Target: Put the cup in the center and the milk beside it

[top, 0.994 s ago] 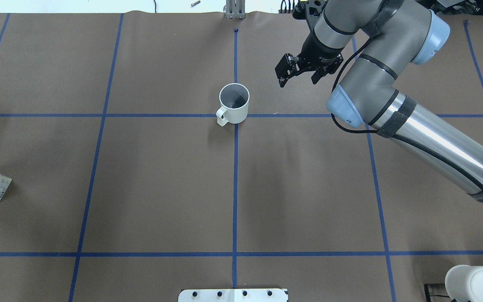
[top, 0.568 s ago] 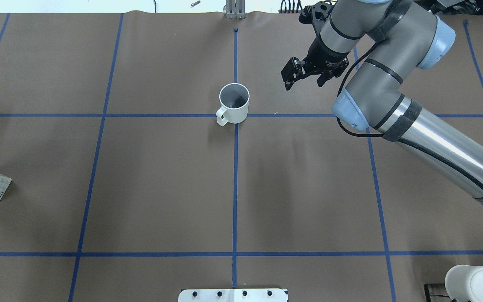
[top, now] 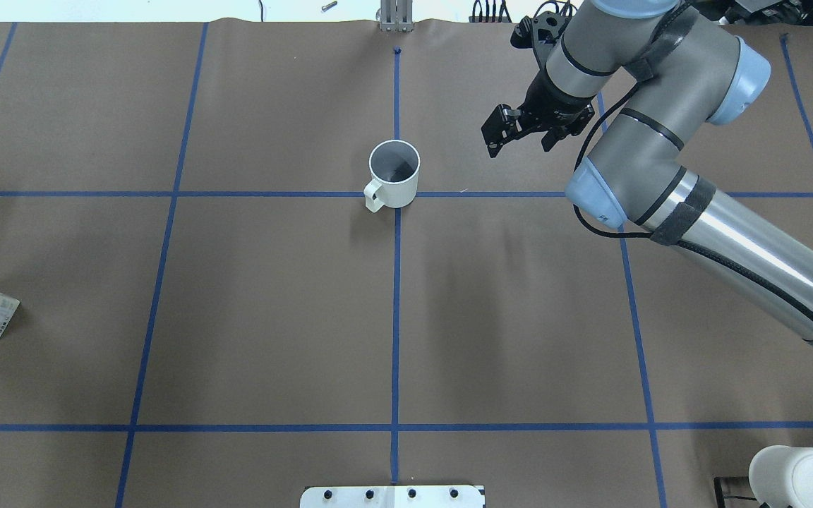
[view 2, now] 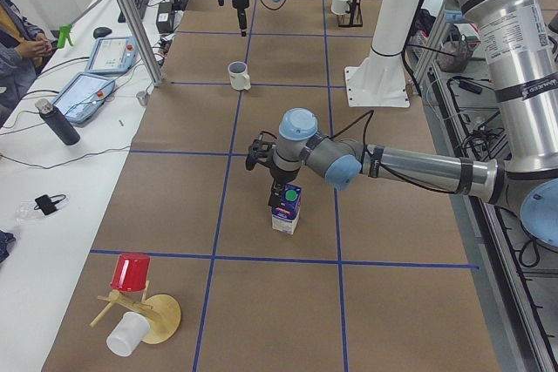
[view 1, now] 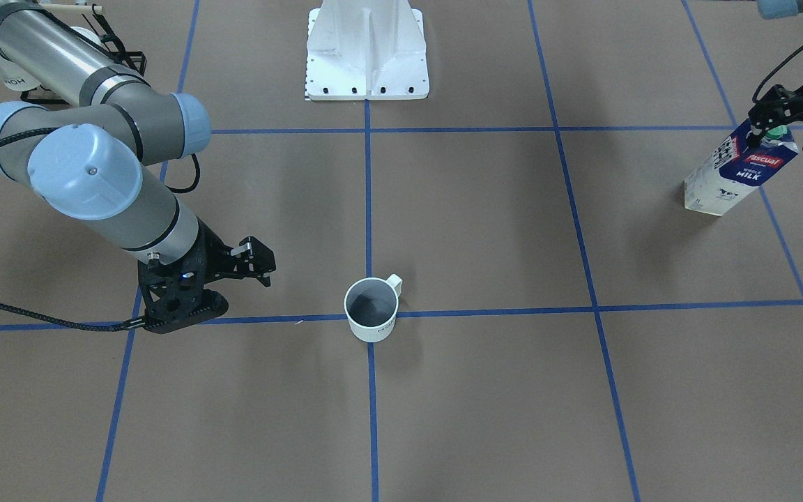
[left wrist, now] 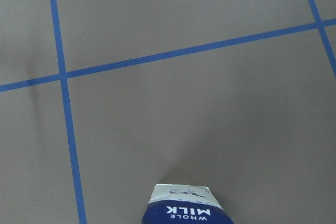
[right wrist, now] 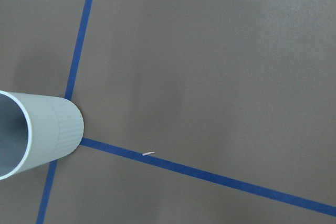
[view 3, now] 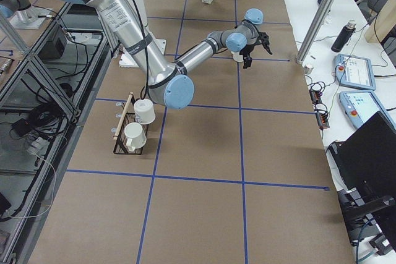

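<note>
Front and centre on the brown-paper-covered desk: the small white ceramic cup with a single handle. Stands upright on a crossing of blue tape lines, mouth up, greyish inside. Turns its handle toward the robot's side and slightly to the robot's left. Carries small dark lettering low on the wall facing the front camera, too small to read.

Well apart, toward the desk's left end: the tall navy-blue and white milk carton. Stands on its base just beside a blue tape line. Wears a round green screw cap, a red logo band and white "WHOLE MILK" lettering on the navy panel, with black print on the white side. Shows only its lower end at the overhead view's left edge.

Directly over the carton's top: the black two-finger left end effector. Spreads its fingers wide, one on each side of the gabled top, not clamped on it; cannot tell whether either finger touches the carton.

Near the cup, on the robot's right and a little farther from the base: the black right end effector. Hangs above bare paper with fingers parted, clear of the cup. Takes in the cup's rim and white wall at the left edge of its wrist view.
</note>
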{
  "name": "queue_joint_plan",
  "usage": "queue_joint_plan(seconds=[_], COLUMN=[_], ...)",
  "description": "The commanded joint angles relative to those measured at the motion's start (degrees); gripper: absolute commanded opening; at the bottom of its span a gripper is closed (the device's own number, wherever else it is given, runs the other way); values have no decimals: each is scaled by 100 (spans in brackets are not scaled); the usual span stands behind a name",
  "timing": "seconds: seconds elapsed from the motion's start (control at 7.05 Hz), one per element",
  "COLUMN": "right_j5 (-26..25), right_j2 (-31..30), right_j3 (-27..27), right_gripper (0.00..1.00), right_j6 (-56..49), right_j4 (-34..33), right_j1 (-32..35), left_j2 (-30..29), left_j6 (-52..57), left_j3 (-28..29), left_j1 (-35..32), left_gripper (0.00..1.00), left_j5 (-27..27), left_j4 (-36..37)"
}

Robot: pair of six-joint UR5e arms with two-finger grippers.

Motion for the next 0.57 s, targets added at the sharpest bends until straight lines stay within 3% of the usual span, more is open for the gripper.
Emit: queue_joint_plan(seconds=[0.0,0.43], right_j5=[-2,-2], right_j2=[-77,-121], right_j3=[63,98], right_gripper=[100,100], right_j6=[-4,-4], right_j4=[18,18], right_j1=[-1,0], left_j2=[54,2], left_j6=[-9,-62], left_j3=[23,277], left_j1=[54,98], left_gripper=[98,98], left_j5=[-263,-273], left_j4=[183,183])
